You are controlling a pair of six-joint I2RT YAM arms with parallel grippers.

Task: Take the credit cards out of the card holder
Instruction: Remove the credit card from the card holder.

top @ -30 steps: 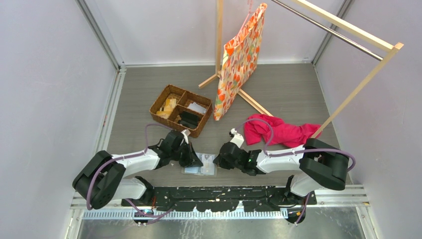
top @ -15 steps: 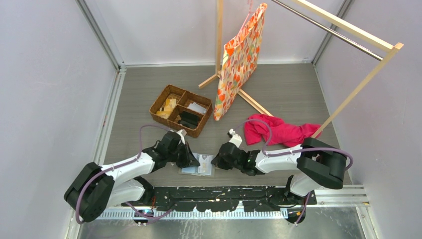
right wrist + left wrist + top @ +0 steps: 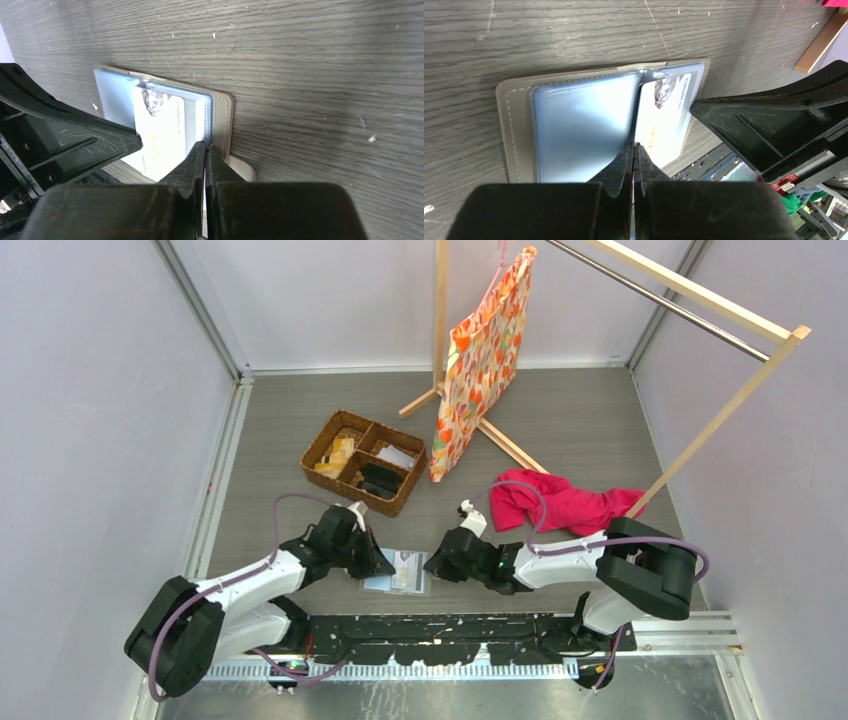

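The card holder [image 3: 397,573] lies open on the table between my two grippers. In the left wrist view its pale blue sleeve panel [image 3: 579,125] is empty. A whitish credit card [image 3: 665,117] lies on the other panel. My left gripper [image 3: 634,146] is shut, with its tips on the fold at the card's edge. My right gripper [image 3: 204,146] is shut, with its tips on the holder's right edge [image 3: 223,120], beside the card [image 3: 160,131]. I cannot tell whether either pinches a sleeve.
A brown wicker divided basket [image 3: 364,460] with small items stands behind the left gripper. A red cloth [image 3: 560,502] lies behind the right arm. A wooden rack [image 3: 700,300] with a patterned bag [image 3: 482,360] stands at the back.
My left arm has drawn back to the left and its elbow has swung out. The holder has shifted slightly left. The right arm has barely moved.
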